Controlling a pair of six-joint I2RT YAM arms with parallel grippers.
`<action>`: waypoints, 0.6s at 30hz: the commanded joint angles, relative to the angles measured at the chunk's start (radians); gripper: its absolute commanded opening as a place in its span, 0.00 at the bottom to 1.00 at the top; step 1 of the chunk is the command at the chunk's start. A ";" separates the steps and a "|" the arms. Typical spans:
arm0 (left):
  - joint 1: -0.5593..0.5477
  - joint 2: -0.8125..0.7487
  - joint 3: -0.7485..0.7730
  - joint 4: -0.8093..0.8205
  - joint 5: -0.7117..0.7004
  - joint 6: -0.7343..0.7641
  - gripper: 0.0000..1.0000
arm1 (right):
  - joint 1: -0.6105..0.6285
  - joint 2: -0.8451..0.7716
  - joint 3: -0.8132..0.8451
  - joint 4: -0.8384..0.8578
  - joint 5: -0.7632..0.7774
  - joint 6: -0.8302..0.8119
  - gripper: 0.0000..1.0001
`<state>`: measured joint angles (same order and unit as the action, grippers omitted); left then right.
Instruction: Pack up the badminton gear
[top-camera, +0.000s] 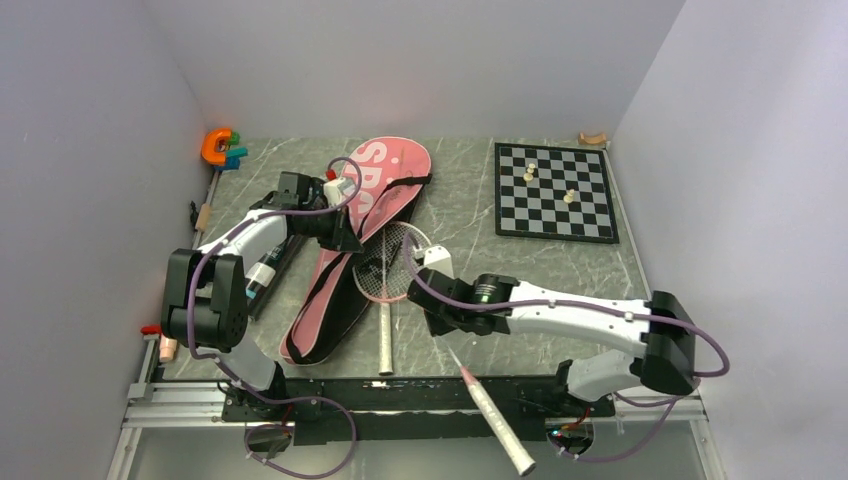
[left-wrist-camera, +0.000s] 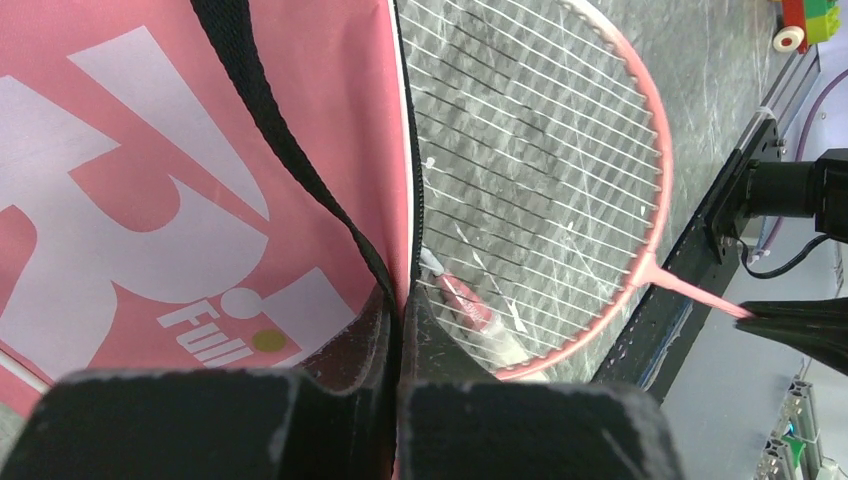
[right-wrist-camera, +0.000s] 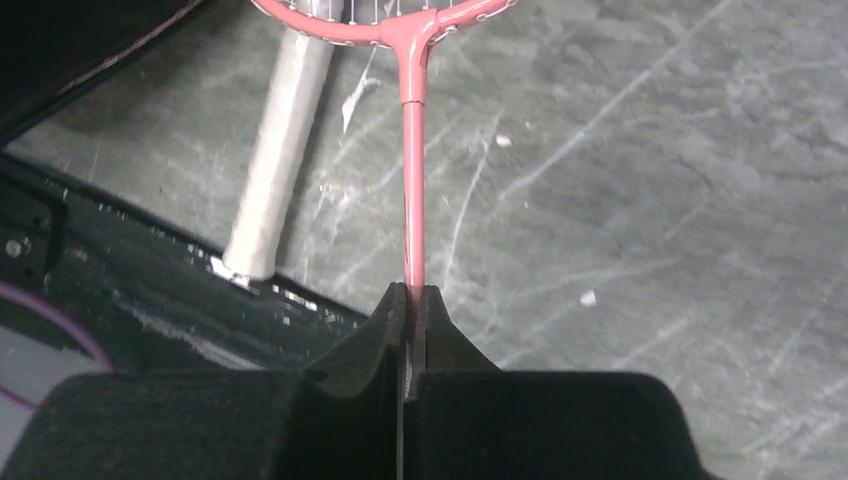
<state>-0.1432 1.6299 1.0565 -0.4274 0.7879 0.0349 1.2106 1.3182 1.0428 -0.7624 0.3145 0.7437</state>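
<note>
The pink racket bag (top-camera: 345, 265) lies lengthwise at the left of the table. My left gripper (top-camera: 350, 238) is shut on the bag's zip edge (left-wrist-camera: 405, 250), beside the black strap (left-wrist-camera: 270, 130). My right gripper (top-camera: 438, 320) is shut on the thin pink shaft (right-wrist-camera: 411, 180) of one racket. That racket's strung head (left-wrist-camera: 540, 170) lies beside the bag's open edge, and its white handle (top-camera: 497, 420) sticks out past the table's near edge. A second racket (top-camera: 385, 340) lies with its head inside the bag, its white handle (right-wrist-camera: 280, 150) reaching the black rail. A black tube (top-camera: 266, 270) lies under my left arm.
A black-and-white chessboard (top-camera: 556, 190) with pale pieces sits at the back right. An orange and teal toy (top-camera: 222, 147) stands in the back left corner. The black rail (top-camera: 420, 392) runs along the near edge. Walls close in on both sides.
</note>
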 joint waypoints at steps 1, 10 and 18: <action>-0.013 -0.025 0.044 -0.021 0.028 0.036 0.00 | -0.015 0.102 0.042 0.174 0.066 -0.010 0.00; -0.026 -0.037 0.048 -0.045 0.043 0.035 0.00 | -0.112 0.307 0.167 0.248 0.091 0.031 0.00; -0.047 -0.038 0.070 -0.066 0.041 0.046 0.00 | -0.163 0.361 0.107 0.628 -0.101 -0.010 0.00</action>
<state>-0.1741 1.6295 1.0843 -0.4744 0.7803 0.0673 1.0580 1.6688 1.1568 -0.4034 0.3027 0.7589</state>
